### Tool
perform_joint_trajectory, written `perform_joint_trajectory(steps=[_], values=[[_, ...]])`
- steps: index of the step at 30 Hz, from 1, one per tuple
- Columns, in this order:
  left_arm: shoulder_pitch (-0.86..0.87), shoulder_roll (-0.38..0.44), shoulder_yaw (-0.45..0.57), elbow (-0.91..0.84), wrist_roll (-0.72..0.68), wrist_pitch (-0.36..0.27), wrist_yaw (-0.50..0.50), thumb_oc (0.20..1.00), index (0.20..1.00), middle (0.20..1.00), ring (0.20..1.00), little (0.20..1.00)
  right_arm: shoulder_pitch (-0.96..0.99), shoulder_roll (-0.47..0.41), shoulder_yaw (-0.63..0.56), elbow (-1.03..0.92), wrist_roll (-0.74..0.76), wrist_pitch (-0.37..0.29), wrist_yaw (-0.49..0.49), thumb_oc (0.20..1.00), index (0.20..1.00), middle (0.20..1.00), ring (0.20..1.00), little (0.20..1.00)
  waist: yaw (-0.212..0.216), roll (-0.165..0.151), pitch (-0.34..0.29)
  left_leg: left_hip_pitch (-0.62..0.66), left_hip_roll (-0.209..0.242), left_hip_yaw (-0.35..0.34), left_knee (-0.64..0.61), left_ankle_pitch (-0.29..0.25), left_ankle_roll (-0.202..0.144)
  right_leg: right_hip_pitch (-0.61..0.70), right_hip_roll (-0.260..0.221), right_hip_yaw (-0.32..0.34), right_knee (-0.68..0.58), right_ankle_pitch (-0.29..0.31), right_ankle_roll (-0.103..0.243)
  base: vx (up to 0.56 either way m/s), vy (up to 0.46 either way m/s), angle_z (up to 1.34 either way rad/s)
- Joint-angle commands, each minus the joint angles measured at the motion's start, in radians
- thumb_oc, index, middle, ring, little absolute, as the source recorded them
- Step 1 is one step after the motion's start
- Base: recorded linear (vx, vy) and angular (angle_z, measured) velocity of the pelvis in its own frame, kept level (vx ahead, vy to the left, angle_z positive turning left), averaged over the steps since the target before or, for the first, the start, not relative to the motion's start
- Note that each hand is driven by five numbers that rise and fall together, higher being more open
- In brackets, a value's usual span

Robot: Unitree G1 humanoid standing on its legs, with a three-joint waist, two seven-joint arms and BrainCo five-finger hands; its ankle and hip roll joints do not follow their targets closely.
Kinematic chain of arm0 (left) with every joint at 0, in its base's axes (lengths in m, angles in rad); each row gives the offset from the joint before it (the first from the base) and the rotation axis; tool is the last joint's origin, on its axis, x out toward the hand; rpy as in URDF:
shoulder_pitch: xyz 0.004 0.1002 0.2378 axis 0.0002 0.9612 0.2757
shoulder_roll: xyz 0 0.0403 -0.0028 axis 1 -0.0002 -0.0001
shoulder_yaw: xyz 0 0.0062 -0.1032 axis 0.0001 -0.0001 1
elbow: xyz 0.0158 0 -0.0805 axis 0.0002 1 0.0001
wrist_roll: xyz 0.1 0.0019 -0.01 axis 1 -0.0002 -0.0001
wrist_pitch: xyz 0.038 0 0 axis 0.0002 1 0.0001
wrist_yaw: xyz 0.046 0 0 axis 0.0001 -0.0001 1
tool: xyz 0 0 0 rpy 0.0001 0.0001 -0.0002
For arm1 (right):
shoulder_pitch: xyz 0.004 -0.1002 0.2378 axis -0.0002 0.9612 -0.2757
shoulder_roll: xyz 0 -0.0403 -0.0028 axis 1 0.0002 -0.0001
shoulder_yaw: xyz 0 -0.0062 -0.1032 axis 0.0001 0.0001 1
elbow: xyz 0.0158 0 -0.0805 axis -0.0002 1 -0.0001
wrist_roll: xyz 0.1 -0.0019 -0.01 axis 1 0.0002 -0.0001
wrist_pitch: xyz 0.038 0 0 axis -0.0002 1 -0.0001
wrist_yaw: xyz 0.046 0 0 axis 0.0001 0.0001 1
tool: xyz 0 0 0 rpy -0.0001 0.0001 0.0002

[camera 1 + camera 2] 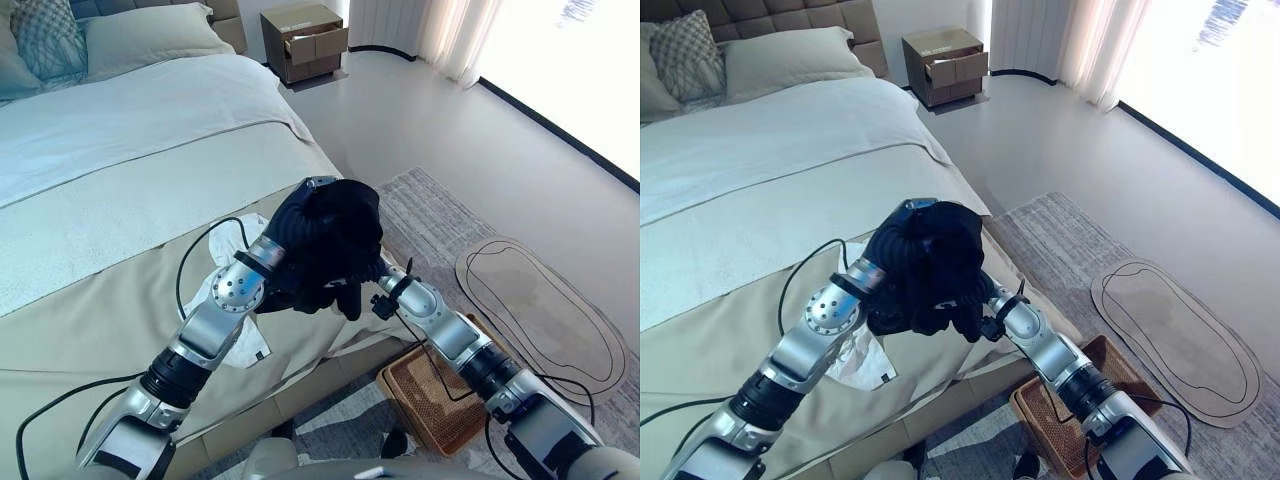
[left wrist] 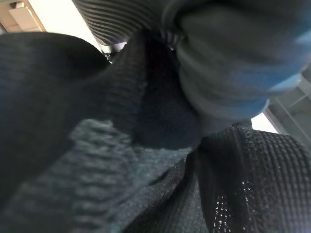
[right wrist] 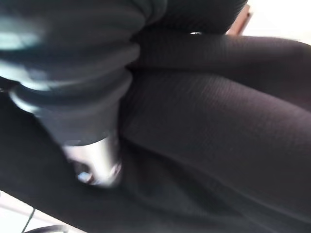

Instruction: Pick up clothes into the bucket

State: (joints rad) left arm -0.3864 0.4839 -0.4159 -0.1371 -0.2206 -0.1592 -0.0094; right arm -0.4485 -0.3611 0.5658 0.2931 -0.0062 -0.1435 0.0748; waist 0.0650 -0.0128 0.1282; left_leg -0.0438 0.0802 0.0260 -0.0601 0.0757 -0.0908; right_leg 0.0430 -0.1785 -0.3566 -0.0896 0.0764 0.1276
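Holding a black garment (image 1: pixel 335 250) bunched between both hands above the bed (image 1: pixel 120 180) edge; fingers are buried in cloth, so grip can't be read. Left hand (image 1: pixel 300 225), right hand (image 1: pixel 372 268). Basket (image 1: pixel 425 395) is sitting below the right hand, so the right arm is nearer.

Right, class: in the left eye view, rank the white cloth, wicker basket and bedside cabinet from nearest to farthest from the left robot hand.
1. White cloth: on the bed edge, just below the left robot hand.
2. Wicker basket: on the floor, right of the bed.
3. Bedside cabinet: far end, beside the pillows.
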Motion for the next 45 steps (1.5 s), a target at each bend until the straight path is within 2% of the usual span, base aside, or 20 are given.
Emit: perform_joint_trajectory(steps=[1, 9, 18, 19, 20, 21, 33, 40, 42, 44, 45], values=[[-0.053, -0.028, -0.004, -0.072, -0.052, -0.058, 0.000, 0.200, 0.200, 0.200, 0.200, 0.200, -0.033, 0.043, 0.012, -0.017, 0.007, -0.018, -0.018, 0.200, 0.200, 0.200, 0.200, 0.200, 0.010, -0.029, -0.046, 0.030, 0.038, 0.020, -0.015, -0.035, -0.010, 0.025, -0.060, 0.008, 0.032, -0.027, 0.061, 0.00, 0.000, 0.00], [-0.010, -0.013, 0.048, -0.080, -0.038, -0.059, 0.006, 0.200, 0.200, 0.200, 0.200, 0.200, 0.073, 0.017, -0.075, -0.019, 0.030, -0.023, -0.044, 0.200, 0.200, 0.200, 0.200, 0.200, 0.001, -0.028, -0.050, 0.036, 0.036, 0.026, -0.016, -0.039, -0.007, 0.029, -0.060, 0.009, 0.030, -0.026, 0.062, 0.00, 0.000, 0.00], [0.112, -0.011, 0.155, -0.051, -0.029, -0.075, 0.031, 0.200, 0.200, 0.200, 0.200, 0.200, 0.267, -0.011, -0.251, -0.046, 0.144, -0.042, -0.071, 0.200, 0.200, 0.200, 0.200, 0.200, -0.020, -0.028, -0.052, 0.044, 0.034, 0.035, -0.016, -0.043, -0.006, 0.031, -0.060, 0.016, 0.028, -0.025, 0.063, 0.00, 0.004, -0.04], [0.148, -0.026, 0.173, -0.016, -0.046, -0.077, 0.034, 0.291, 0.291, 0.291, 0.291, 0.291, 0.307, -0.011, -0.301, -0.044, 0.164, -0.047, -0.084, 0.200, 0.200, 0.200, 0.200, 0.200, -0.027, -0.031, -0.051, 0.045, 0.035, 0.037, -0.016, -0.044, -0.005, 0.031, -0.060, 0.019, 0.027, -0.025, 0.063, 0.01, -0.004, -0.14], [0.158, -0.032, 0.177, 0.004, -0.043, -0.079, 0.041, 0.708, 0.708, 0.708, 0.708, 0.708, 0.320, -0.011, -0.319, -0.034, 0.170, -0.053, -0.094, 0.200, 0.200, 0.200, 0.200, 0.200, -0.028, -0.031, -0.053, 0.046, 0.035, 0.038, -0.016, -0.044, -0.005, 0.031, -0.060, 0.020, 0.027, -0.024, 0.063, 0.01, -0.010, -0.07], [0.173, -0.034, 0.184, 0.025, -0.030, -0.077, 0.046, 1.000, 1.000, 1.000, 1.000, 1.000, 0.338, -0.010, -0.343, -0.041, 0.172, -0.058, -0.106, 0.200, 0.200, 0.200, 0.200, 0.200, -0.032, -0.033, -0.052, 0.046, 0.035, 0.040, -0.015, -0.045, -0.005, 0.030, -0.059, 0.022, 0.027, -0.024, 0.063, 0.01, -0.008, -0.05], [0.360, -0.066, 0.263, 0.243, 0.040, -0.089, 0.079, 1.000, 1.000, 1.000, 1.000, 1.000, 0.418, 0.010, -0.587, -0.017, 0.264, -0.116, -0.216, 0.200, 0.200, 0.200, 0.200, 0.200, -0.045, -0.034, -0.048, 0.064, 0.034, 0.088, -0.010, -0.060, 0.007, 0.010, -0.065, 0.052, 0.034, -0.013, 0.074, 0.01, 0.000, -0.10], [0.405, -0.064, 0.256, 0.360, 0.073, -0.080, 0.052, 1.000, 1.000, 1.000, 1.000, 1.000, 0.412, -0.018, -0.654, 0.011, 0.257, -0.121, -0.248, 0.200, 0.200, 0.200, 0.200, 0.200, -0.050, -0.032, -0.031, 0.054, 0.030, 0.095, 0.023, -0.078, 0.013, 0.000, -0.080, 0.056, 0.073, -0.027, 0.077, 0.01, -0.005, -0.08], [0.414, -0.070, 0.253, 0.387, 0.068, -0.087, 0.050, 1.000, 1.000, 1.000, 1.000, 1.000, 0.402, -0.028, -0.668, 0.023, 0.248, -0.121, -0.262, 0.200, 0.200, 0.200, 0.200, 0.200, -0.050, -0.032, -0.016, 0.042, 0.027, 0.092, 0.054, -0.090, 0.015, -0.007, -0.086, 0.058, 0.093, -0.033, 0.077, -0.04, -0.008, -0.03], [0.427, -0.074, 0.254, 0.369, 0.020, -0.113, 0.051, 1.000, 1.000, 1.000, 1.000, 1.000, 0.366, -0.054, -0.681, 0.035, 0.233, -0.127, -0.292, 0.200, 0.200, 0.200, 0.200, 0.200, -0.048, -0.030, 0.035, -0.015, 0.023, 0.084, 0.141, -0.113, 0.016, -0.039, -0.100, 0.068, 0.128, -0.041, 0.072, -0.13, -0.007, -0.09], [0.425, -0.075, 0.255, 0.369, 0.019, -0.113, 0.050, 1.000, 1.000, 1.000, 1.000, 1.000, 0.363, -0.055, -0.680, 0.037, 0.233, -0.127, -0.292, 0.200, 0.200, 0.200, 0.200, 0.200, -0.048, -0.029, 0.036, -0.021, 0.023, 0.084, 0.148, -0.116, 0.016, -0.042, -0.101, 0.069, 0.132, -0.042, 0.072, -0.12, -0.008, -0.07]])
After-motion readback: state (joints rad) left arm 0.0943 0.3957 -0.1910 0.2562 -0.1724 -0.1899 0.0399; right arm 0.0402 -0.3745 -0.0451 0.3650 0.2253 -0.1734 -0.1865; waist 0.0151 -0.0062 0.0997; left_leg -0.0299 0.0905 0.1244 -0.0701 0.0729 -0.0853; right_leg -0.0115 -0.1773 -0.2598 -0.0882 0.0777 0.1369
